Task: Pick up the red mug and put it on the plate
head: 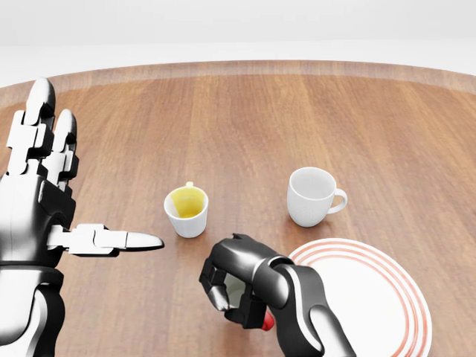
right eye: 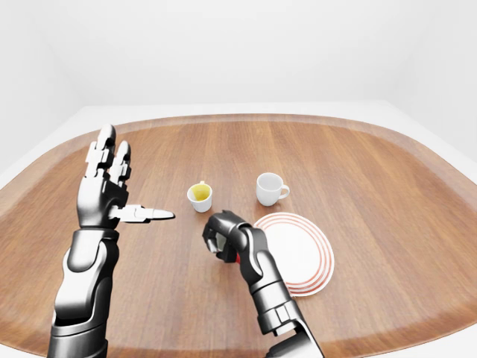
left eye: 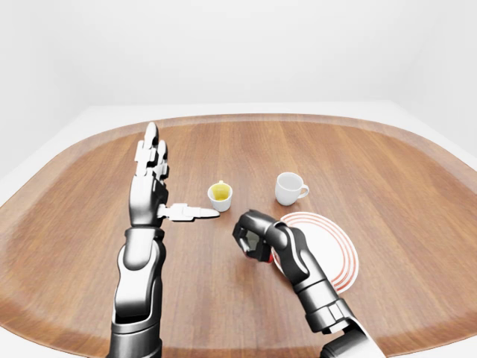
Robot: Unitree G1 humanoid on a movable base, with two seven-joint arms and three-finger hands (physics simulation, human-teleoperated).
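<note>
The red mug [head: 266,320] is almost wholly hidden inside my right hand [head: 232,291], whose fingers are closed round it; only a red sliver shows under the hand. That hand hovers just left of the white plate with red rings [head: 372,297], near the bottom middle of the head view. In the left-eye view the same hand [left eye: 250,237] sits at the plate's left rim [left eye: 349,262]. My left hand [head: 56,193] stands raised at the left, fingers spread and thumb pointing right, holding nothing.
A small white cup with a yellow inside [head: 187,210] stands just above and left of my right hand. A white mug with a handle [head: 313,195] stands above the plate. The round wooden table [head: 245,119] has a raised rim.
</note>
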